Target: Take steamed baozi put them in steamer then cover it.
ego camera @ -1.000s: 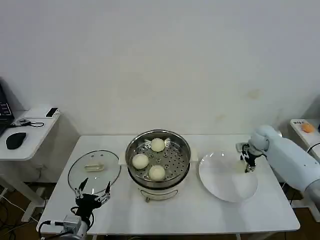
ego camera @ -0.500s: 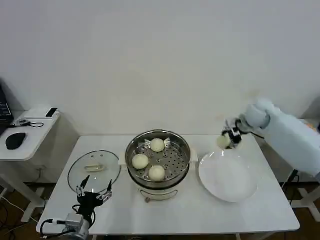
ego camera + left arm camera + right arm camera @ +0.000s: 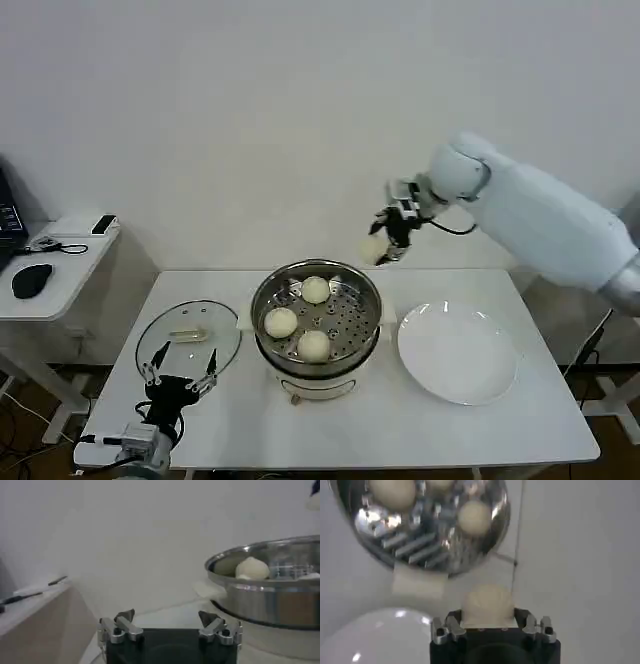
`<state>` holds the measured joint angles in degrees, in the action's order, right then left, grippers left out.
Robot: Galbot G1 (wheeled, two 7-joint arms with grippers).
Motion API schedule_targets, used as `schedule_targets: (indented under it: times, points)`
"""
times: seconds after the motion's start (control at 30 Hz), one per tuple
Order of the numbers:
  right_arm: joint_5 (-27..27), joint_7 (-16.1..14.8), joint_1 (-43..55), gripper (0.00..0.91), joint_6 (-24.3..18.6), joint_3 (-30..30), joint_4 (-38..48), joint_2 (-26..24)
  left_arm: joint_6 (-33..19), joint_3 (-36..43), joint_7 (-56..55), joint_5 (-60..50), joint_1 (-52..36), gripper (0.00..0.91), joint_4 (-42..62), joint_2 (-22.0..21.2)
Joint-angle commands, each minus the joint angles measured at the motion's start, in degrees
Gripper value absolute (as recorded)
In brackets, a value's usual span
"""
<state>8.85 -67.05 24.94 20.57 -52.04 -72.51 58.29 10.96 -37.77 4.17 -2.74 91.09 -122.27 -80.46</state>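
The right arm (image 3: 545, 220) is showing a smooth white shell with a round white joint near the wrist, and a thin black cable is running beside it. The right hand (image 3: 385, 245) is looking black with small silver brackets. The left hand (image 3: 180, 385) is wearing a black body, silver finger mounts with screws, and dark pointed fingertips (image 3: 125, 615).

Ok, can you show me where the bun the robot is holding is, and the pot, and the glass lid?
held baozi (image 3: 487, 604), right wrist view, its rounded top.
steamer (image 3: 266, 292), head view, its shiny left rim.
glass lid (image 3: 222, 335), head view, bare glass right of its handle.
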Motion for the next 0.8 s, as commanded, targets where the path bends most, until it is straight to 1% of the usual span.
schedule_targets:
  times: [0.03, 0.2, 0.37, 0.53, 0.63, 0.8]
  points:
    - [7.5, 0.5, 3.1, 0.715, 3.9, -9.4, 0.5, 7.5, 0.8, -0.4, 0.2, -0.2, -0.2, 0.907, -1.3, -0.2]
    - [6.8, 0.0, 1.4, 0.715, 5.6, -11.6, 1.1, 8.5, 0.8, -0.5, 0.2, -0.1, -0.4, 0.907, -2.3, -0.6]
    - [7.1, 0.4, 0.4, 0.715, 7.0, -13.9, -0.4, 8.5, 0.9, -1.0, 0.3, 0.5, -1.0, 0.907, -2.7, -0.9]
    - [6.3, 0.5, -0.4, 0.715, 7.4, -15.2, -0.5, 8.3, 0.8, -1.1, 0.3, 0.9, -1.2, 0.907, -3.0, -0.9]
    - [4.2, 0.2, -1.0, 0.715, 7.1, -14.7, 0.5, 8.2, 0.8, -1.1, 0.2, 1.0, -1.1, 0.907, -3.3, -0.9]
    - [2.7, 0.2, -1.6, 0.715, 6.7, -14.4, 2.3, 8.4, 0.7, -1.1, 0.0, 1.1, -1.0, 0.907, -3.3, -0.8]
